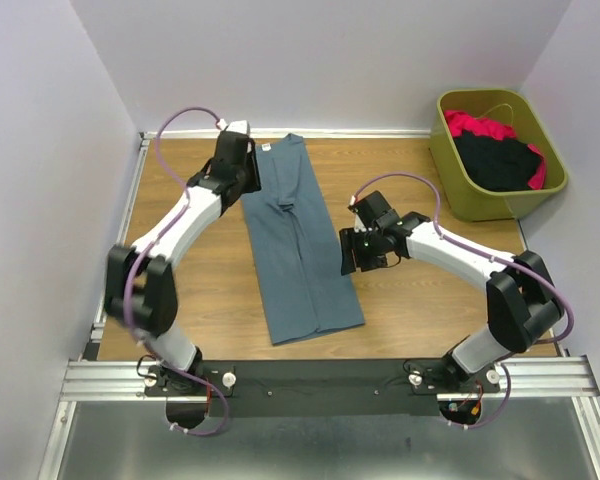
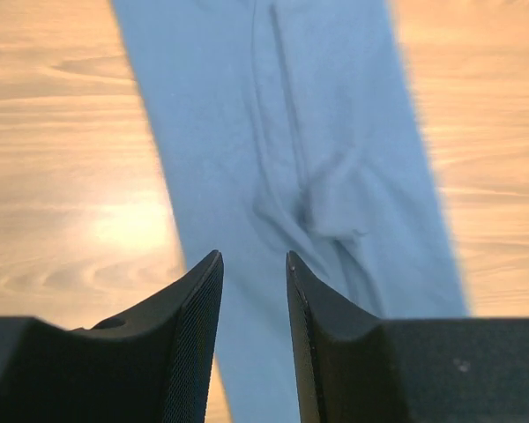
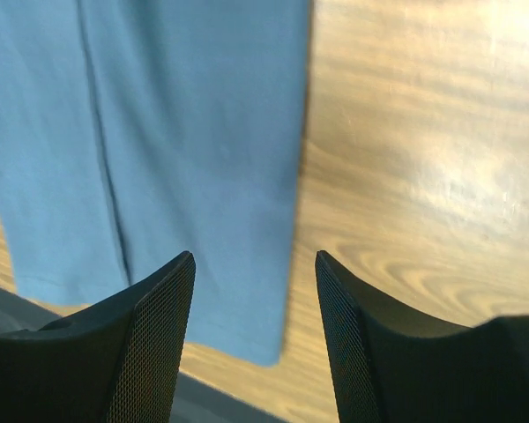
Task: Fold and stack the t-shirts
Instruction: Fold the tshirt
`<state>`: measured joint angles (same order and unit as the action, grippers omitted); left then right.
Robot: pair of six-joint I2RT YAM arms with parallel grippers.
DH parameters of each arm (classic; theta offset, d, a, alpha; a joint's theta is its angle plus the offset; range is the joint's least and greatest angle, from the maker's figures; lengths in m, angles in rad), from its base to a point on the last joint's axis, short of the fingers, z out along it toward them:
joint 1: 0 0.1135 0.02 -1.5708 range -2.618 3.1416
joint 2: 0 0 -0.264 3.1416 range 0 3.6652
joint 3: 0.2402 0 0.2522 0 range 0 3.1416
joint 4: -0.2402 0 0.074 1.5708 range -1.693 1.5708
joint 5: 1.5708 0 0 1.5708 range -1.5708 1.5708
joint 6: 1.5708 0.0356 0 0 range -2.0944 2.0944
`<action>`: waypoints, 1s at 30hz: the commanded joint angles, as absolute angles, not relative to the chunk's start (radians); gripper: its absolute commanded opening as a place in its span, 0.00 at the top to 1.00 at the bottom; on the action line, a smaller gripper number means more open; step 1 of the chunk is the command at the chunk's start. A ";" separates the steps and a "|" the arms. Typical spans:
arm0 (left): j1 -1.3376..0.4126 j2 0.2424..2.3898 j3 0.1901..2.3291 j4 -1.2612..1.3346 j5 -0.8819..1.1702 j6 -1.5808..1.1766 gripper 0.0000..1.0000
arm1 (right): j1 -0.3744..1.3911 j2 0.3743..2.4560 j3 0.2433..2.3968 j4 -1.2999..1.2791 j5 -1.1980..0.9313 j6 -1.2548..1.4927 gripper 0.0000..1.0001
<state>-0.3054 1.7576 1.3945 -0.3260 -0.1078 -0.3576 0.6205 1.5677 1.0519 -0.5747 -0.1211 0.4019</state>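
Elbows out, left hand (image 1: 246, 188), right hand (image 1: 349, 260) over t-shirt (image 1: 298, 255)

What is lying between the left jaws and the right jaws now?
The slate-blue t-shirt, folded lengthwise, flat on the wooden table; the top external view shows it.

Workspace as I see it from the overhead camera. A light-brown wood-grain table (image 1: 420, 300) fills the middle. Plain pale lavender-grey walls (image 1: 320, 60) enclose it at the back, left and right. A ribbed aluminium rail (image 1: 100, 378) runs along the near edge, with dull grey sheet metal (image 1: 320, 445) beyond it. An olive-green plastic bin (image 1: 470, 195) stands at the far right corner. Through the left wrist camera I note a soft patch of glare (image 2: 128, 225) on the wood.
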 commanded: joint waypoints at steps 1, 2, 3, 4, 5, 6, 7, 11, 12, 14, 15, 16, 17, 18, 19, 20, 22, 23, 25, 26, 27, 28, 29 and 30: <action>-0.377 1.528 1.186 -0.426 -0.219 -0.491 0.57 | 0.627 1.529 0.999 -0.716 -0.098 0.422 0.36; -0.423 1.450 1.101 -0.446 -0.228 -0.552 0.57 | 0.629 1.523 0.986 -0.729 -0.110 0.432 0.36; -0.445 1.416 1.060 -0.471 -0.236 -0.583 0.56 | 0.627 1.516 0.976 -0.733 -0.124 0.437 0.36; -0.475 1.382 1.025 -0.527 -0.241 -0.622 0.56 | 0.635 1.505 0.953 -0.738 -0.139 0.442 0.36; -0.503 1.352 0.961 -0.557 -0.245 -0.658 0.56 | 0.640 1.500 0.943 -0.744 -0.144 0.446 0.36; -0.565 1.294 0.934 -0.587 -0.248 -0.742 0.55 | 0.647 1.497 0.931 -0.753 -0.147 0.457 0.36; -0.593 1.264 0.908 -0.616 -0.247 -0.783 0.55 | 0.656 1.494 0.922 -0.756 -0.159 0.462 0.36; -0.713 1.146 0.787 -0.742 -0.218 -0.969 0.54 | 0.713 1.471 0.868 -0.752 -0.172 0.495 0.37; -0.732 1.114 0.775 -0.756 -0.213 -0.995 0.53 | 0.722 1.470 0.853 -0.744 -0.172 0.509 0.37; -0.781 1.097 0.741 -0.784 -0.207 -1.055 0.51 | 0.736 1.476 0.824 -0.724 -0.167 0.525 0.37; -0.793 1.091 0.735 -0.791 -0.195 -1.066 0.50 | 0.741 1.479 0.818 -0.719 -0.167 0.528 0.38; -0.805 1.094 0.732 -0.801 -0.193 -1.078 0.49 | 0.744 1.480 0.813 -0.713 -0.166 0.531 0.38; -0.831 1.092 0.727 -0.805 -0.196 -1.097 0.48 | 0.747 1.477 0.807 -0.704 -0.158 0.537 0.39; -0.842 1.098 0.726 -0.810 -0.199 -1.106 0.45 | 0.749 1.477 0.799 -0.700 -0.150 0.540 0.39; -0.851 1.101 0.721 -0.814 -0.198 -1.115 0.41 | 0.747 1.477 0.793 -0.687 -0.138 0.541 0.40; -0.853 1.101 0.716 -0.818 -0.198 -1.115 0.41 | 0.747 1.477 0.790 -0.687 -0.132 0.541 0.40; -0.854 1.095 0.704 -0.812 -0.198 -1.115 0.34 | 0.749 1.489 0.801 -0.678 -0.126 0.543 0.40; -0.854 1.094 0.700 -0.815 -0.198 -1.117 0.31 | 0.747 1.491 0.807 -0.677 -0.130 0.545 0.40; -0.854 1.072 0.693 -0.813 -0.195 -1.121 0.25 | 0.749 1.491 0.822 -0.673 -0.135 0.552 0.40; -0.854 1.065 0.684 -0.808 -0.192 -1.124 0.25 | 0.747 1.483 0.833 -0.675 -0.137 0.551 0.40; -0.854 1.049 0.680 -0.805 -0.180 -1.127 0.21 | 0.747 1.477 0.839 -0.676 -0.133 0.549 0.40; -0.854 1.039 0.673 -0.793 -0.167 -1.140 0.15 | 0.747 1.470 0.841 -0.676 -0.132 0.548 0.40; -0.854 1.031 0.652 -0.778 -0.155 -1.141 0.14 | 0.747 1.453 0.842 -0.680 -0.132 0.546 0.40; -0.854 1.010 0.638 -0.760 -0.129 -1.143 0.13 | 0.747 1.448 0.842 -0.678 -0.132 0.549 0.40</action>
